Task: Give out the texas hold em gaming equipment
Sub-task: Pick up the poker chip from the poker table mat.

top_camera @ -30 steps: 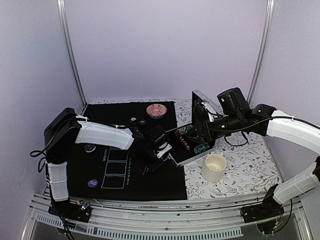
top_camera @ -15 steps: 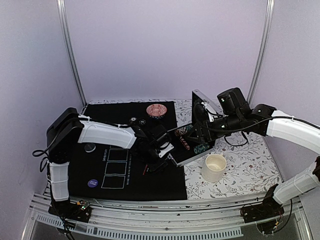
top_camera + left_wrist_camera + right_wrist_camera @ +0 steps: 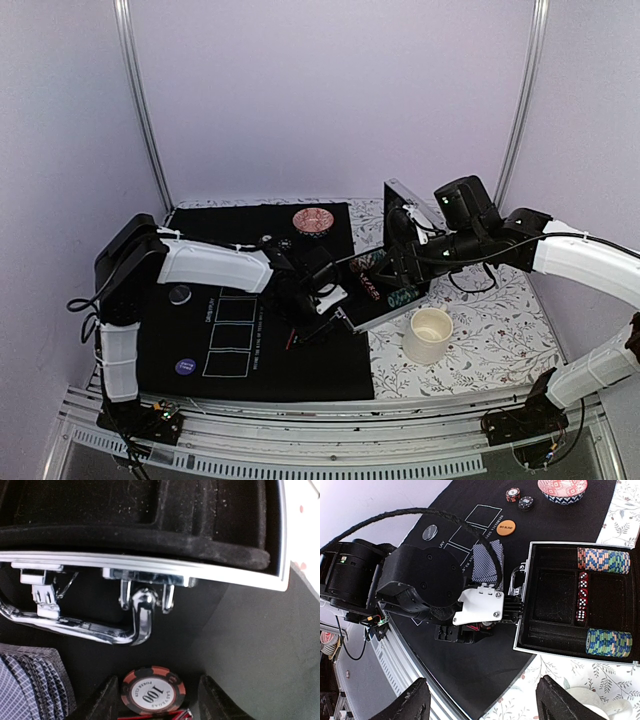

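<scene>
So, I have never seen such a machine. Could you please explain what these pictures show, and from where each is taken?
The machine is a left arm and a right arm bolted to a table, each ending in a two-finger gripper. One picture looks down from above; the other two come from wrist cameras. On the black mat lie fanned cards, an orange disc and a red bowl. An open case holds chip rolls; a white cup stands near it. The left gripper is open, a chip marked 100 between its fingers. The right gripper hovers open and empty.
</scene>
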You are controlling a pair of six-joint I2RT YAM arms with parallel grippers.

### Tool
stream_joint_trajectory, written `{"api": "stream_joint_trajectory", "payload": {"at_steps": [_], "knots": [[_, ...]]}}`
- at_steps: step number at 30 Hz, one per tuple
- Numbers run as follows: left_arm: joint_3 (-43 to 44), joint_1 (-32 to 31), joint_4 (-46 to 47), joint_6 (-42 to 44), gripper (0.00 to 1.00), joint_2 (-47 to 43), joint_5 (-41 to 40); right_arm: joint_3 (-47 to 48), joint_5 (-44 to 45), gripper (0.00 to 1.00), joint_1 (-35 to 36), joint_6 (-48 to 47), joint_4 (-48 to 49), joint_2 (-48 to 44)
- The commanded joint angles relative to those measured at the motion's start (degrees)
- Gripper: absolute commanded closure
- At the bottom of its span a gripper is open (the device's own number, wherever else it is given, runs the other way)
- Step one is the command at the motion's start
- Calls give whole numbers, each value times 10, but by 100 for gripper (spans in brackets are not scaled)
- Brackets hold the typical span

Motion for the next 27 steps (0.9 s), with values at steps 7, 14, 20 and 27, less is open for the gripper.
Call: {"api": "stream_joint_trajectory", "payload": {"at_steps": [7, 14, 20, 27], "knots": [[30, 13, -82, 25, 42, 4, 23, -4, 13, 26, 2, -10, -10, -19], [64, 22, -82, 19, 35, 27, 9, -6, 14, 26, 2, -11, -10, -18], [81, 11, -81, 21, 30, 52, 10, -6, 14, 26, 2, -11, -12, -22], [76, -7, -97, 16, 33, 61, 5, -7, 14, 26, 2, -10, -11, -23]]}}
